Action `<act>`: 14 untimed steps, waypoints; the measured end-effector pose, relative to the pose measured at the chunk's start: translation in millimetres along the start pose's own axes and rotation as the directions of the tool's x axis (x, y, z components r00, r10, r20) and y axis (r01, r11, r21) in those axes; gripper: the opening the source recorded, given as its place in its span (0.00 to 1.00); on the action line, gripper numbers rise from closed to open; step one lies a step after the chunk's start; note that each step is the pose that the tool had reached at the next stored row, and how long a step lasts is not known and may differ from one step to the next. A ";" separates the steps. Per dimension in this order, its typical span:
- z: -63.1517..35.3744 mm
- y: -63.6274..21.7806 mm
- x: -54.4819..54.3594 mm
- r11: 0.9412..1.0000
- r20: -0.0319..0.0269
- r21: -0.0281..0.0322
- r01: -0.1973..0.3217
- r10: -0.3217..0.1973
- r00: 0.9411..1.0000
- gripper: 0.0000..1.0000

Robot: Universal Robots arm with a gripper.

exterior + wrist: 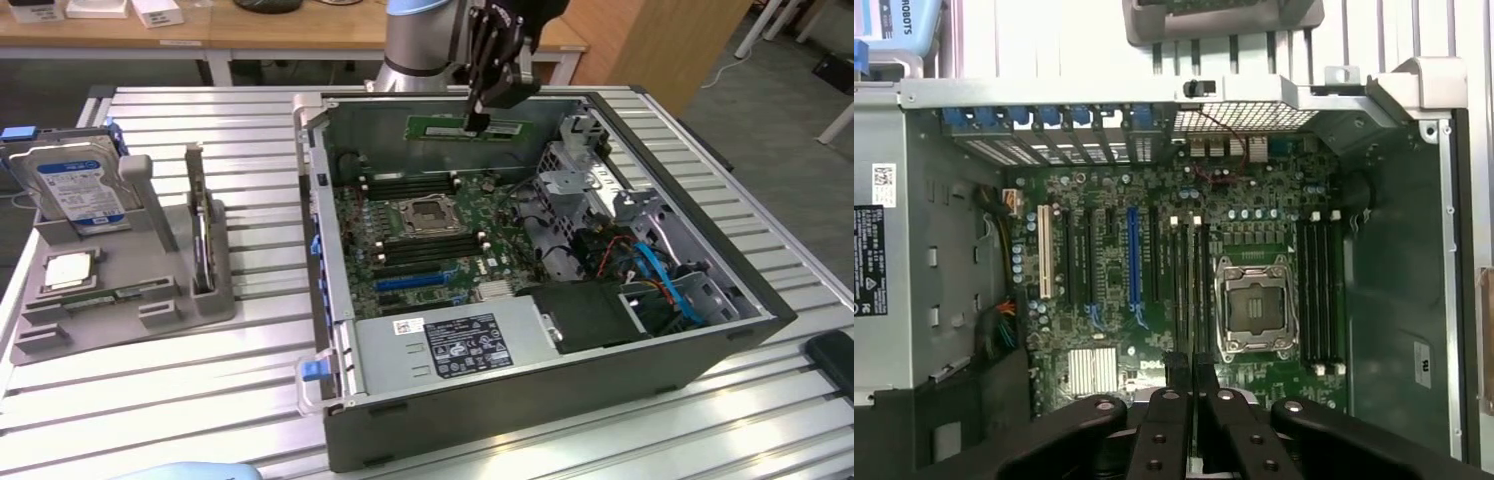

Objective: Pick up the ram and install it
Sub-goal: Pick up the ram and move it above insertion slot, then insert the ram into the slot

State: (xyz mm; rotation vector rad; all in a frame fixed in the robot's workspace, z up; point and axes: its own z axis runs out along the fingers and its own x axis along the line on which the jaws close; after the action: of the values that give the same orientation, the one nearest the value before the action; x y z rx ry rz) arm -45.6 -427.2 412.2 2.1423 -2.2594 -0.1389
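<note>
Gripper clamps ram above motherboard.

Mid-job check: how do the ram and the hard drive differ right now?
The ram is a thin green stick; the hard drive is a wider silver block with a blue label. The ram is gripped in the tool above the open computer case; the hard drive sits in the grey holder on the exterior view's left. The ram is held level; the hard drive stands on end. Neither is installed.
</note>
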 end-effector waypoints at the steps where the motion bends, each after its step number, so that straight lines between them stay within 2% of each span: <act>1: 0.2 -0.4 -1.7 1.000 0.000 0.000 0.001 -0.001 1.000 0.13; 7: 1.8 -1.4 -13.6 1.000 -0.001 0.000 0.003 -0.003 1.000 0.13; 14: 1.8 -1.4 -13.8 1.000 -0.001 0.000 0.003 -0.003 1.000 0.13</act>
State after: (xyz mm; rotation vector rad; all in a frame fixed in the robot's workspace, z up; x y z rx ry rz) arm -43.6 -413.4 410.9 2.1451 -2.2562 -0.1372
